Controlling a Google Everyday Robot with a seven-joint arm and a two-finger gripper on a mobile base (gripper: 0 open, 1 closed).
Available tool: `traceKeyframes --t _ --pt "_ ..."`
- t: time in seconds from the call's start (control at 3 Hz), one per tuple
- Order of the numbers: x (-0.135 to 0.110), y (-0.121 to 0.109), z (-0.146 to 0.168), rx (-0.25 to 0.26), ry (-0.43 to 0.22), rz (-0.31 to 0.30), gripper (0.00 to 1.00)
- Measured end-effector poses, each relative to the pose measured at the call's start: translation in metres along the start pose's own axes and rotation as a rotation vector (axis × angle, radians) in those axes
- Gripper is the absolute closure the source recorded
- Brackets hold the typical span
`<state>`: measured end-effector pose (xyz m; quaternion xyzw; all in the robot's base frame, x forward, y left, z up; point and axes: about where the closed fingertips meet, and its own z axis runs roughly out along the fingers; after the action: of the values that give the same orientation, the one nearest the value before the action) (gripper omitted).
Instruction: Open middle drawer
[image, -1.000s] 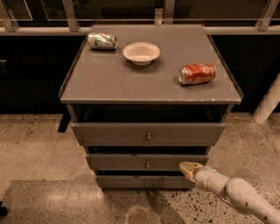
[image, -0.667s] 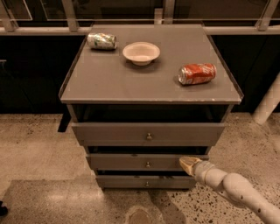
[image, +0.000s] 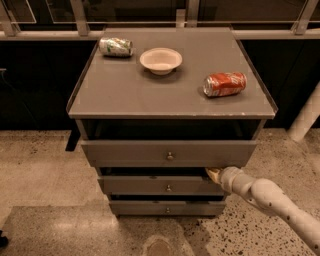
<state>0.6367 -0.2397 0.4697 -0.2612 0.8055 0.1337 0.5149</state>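
Observation:
The grey cabinet (image: 170, 100) has three flat drawer fronts. The middle drawer (image: 150, 185) is the second one, with a small round knob (image: 168, 188) at its centre. It stands a little forward of the lowest drawer (image: 150, 207). The upper drawer (image: 125, 152) stands furthest out. My gripper (image: 214, 174) comes in from the lower right on a white arm (image: 270, 197). Its tip is at the right end of the middle drawer's top edge, just under the upper drawer.
On the cabinet top lie a green can (image: 115, 47), a white bowl (image: 160, 60) and a red can (image: 225, 84). A railing runs behind. A white post (image: 306, 120) stands at the right. Speckled floor surrounds the cabinet.
My gripper has moved mainly level, in toward the cabinet, from in front of the middle drawer's right side to its top right edge under the upper drawer.

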Motion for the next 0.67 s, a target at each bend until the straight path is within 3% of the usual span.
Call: traceKeyframes --t 0.67 --pt "0.009 0.002 0.005 0.016 0.02 0.017 1.0"
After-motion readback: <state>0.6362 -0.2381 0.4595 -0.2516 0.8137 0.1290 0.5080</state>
